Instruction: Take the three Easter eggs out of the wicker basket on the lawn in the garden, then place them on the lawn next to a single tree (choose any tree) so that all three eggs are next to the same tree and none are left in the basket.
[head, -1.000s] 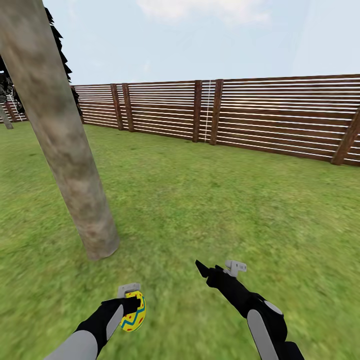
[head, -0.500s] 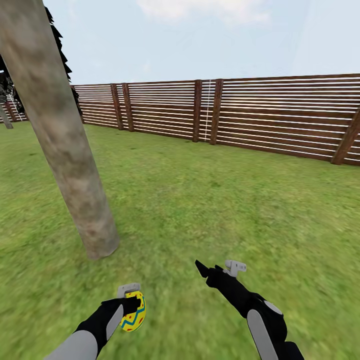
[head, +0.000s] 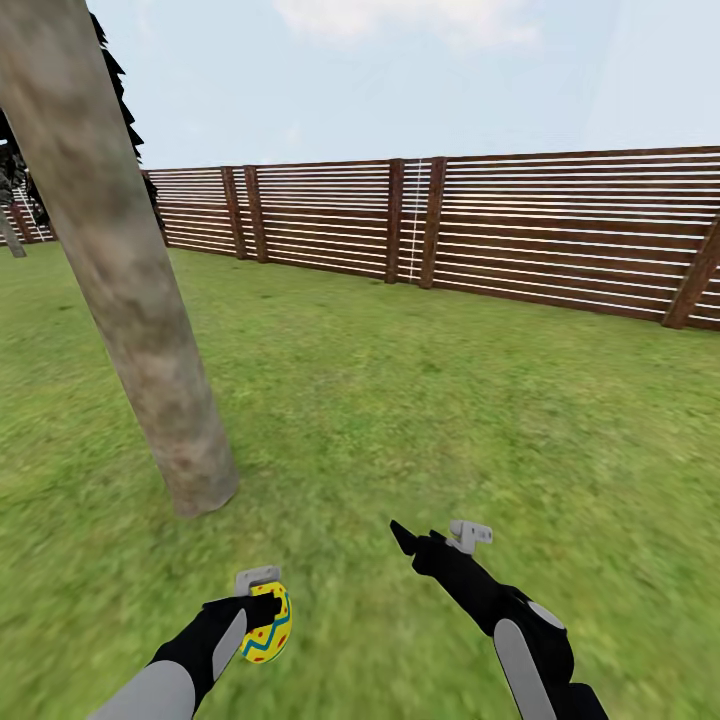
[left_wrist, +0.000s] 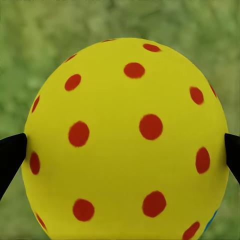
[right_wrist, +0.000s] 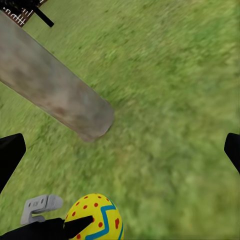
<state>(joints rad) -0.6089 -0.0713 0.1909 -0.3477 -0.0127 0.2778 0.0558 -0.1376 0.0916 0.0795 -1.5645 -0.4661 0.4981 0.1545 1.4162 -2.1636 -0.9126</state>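
Observation:
A yellow Easter egg (head: 268, 626) with a blue zigzag and red dots is held in my left gripper (head: 264, 612), which is shut on it well above the lawn (head: 430, 400). Close up, the Easter egg (left_wrist: 127, 140) sits between the two black fingertips (left_wrist: 11, 155). The tree (head: 120, 270), a pale grey-brown trunk, rises from the grass a short way ahead and left of that egg. My right gripper (head: 405, 540) is open and holds nothing, to the right of the egg. From the right wrist, the egg (right_wrist: 97, 217) and the tree (right_wrist: 55, 95) base both show. The wicker basket is out of view.
A brown slat fence (head: 520, 230) runs across the back of the garden. Dark narrow trees (head: 20, 170) stand at the far left behind the trunk. Open grass stretches ahead and to the right.

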